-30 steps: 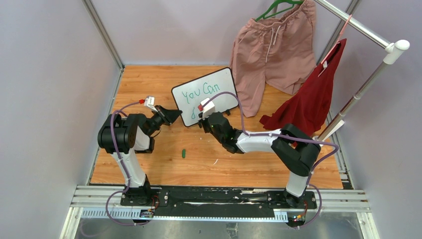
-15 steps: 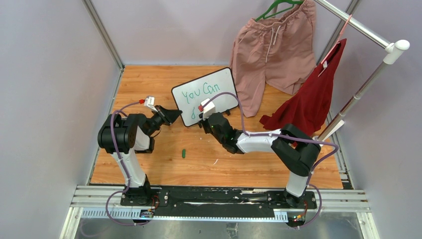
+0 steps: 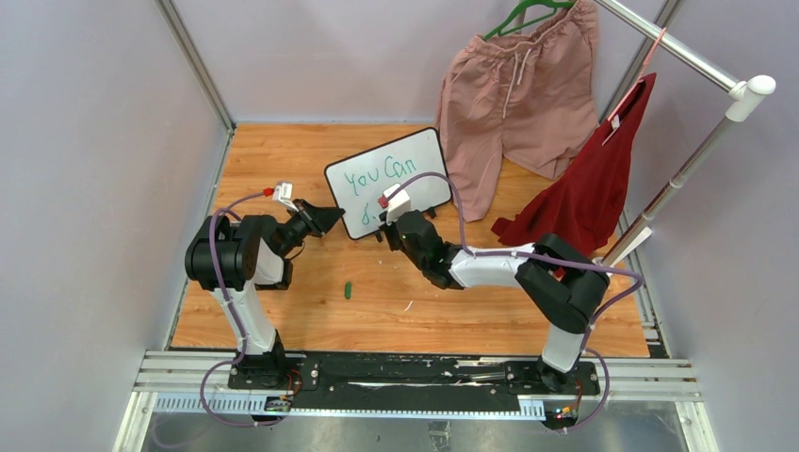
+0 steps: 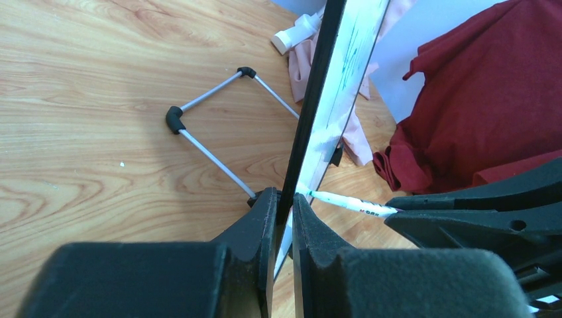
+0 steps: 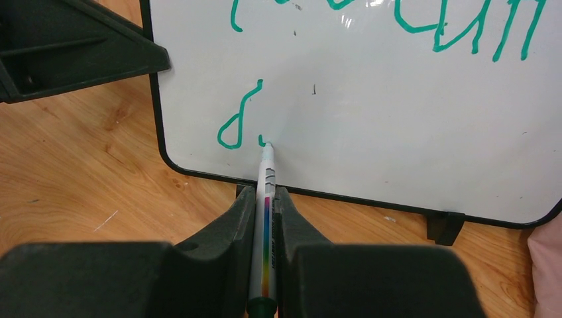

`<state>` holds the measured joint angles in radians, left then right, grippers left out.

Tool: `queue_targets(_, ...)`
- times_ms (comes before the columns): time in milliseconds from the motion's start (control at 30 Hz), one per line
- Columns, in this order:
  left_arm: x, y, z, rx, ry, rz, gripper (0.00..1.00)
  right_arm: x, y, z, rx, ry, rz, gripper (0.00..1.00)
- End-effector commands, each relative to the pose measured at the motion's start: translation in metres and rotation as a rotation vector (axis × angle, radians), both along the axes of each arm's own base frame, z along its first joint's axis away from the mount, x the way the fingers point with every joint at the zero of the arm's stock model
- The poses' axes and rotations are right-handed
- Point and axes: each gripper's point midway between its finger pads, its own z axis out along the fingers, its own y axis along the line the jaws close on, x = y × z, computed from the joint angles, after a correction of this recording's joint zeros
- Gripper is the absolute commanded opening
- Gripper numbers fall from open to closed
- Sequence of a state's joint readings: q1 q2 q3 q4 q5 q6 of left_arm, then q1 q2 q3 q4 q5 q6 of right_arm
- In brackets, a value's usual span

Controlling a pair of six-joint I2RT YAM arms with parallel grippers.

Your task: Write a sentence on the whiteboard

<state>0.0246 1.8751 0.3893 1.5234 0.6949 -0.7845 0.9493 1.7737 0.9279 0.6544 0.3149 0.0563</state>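
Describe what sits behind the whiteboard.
Behind the whiteboard, the left wrist view shows its wire stand resting on the wooden table. From above, the board covers that stand.

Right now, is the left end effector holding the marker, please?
No, the left end effector clamps the whiteboard edge; the right end effector holds the marker.

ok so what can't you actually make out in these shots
Top external: marker tip hidden under the right gripper; small green object too small to identify.
Right wrist: top line of the sentence cut by the upper edge.
Left wrist: whiteboard edge-on, writing unreadable.
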Motion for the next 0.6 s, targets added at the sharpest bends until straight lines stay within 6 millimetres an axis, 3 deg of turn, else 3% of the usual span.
queue_targets(0,0.000,0.000,-0.002,0.009,-0.017,0.001,0.00,0.017,-0.025,0.001,-0.023,-0.003,-0.086,0.00)
queue_targets(567,0.000,-0.001,-0.002,0.010,-0.019,-0.001,0.00,0.027,-0.015,0.022,-0.007,-0.035,-0.071,0.00)
